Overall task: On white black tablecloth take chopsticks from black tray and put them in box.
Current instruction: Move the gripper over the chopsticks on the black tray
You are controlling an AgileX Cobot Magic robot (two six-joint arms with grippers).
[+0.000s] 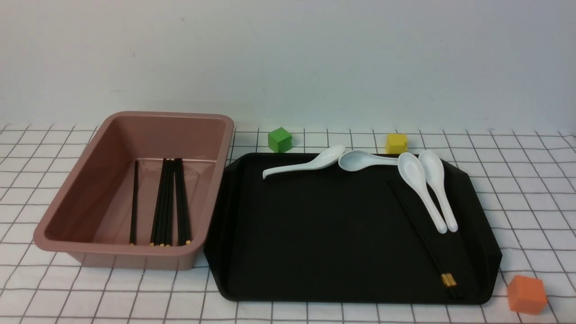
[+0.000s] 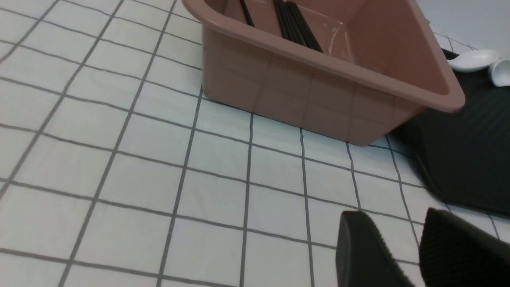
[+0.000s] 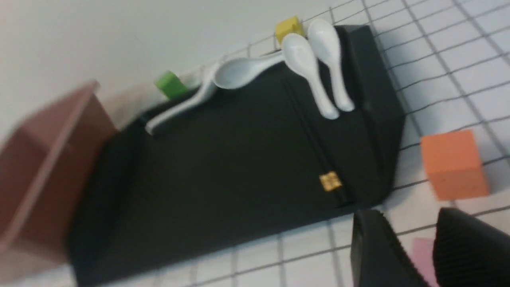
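Both claws, left (image 2: pixel 384 235) and right (image 3: pixel 412 239), stand apart, empty; chopsticks (image 1: pixel 425 238) lie paired at the tray's (image 1: pixel 333 294) four o'clock, probably easing one grasp.

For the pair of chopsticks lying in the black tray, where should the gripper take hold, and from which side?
Probably best around the middle of the chopsticks, from above, fingers closing across their length: they lie flat, long and thin, side by side. Staying nearer the gold bands keeps clear of the white spoons beside their far part.
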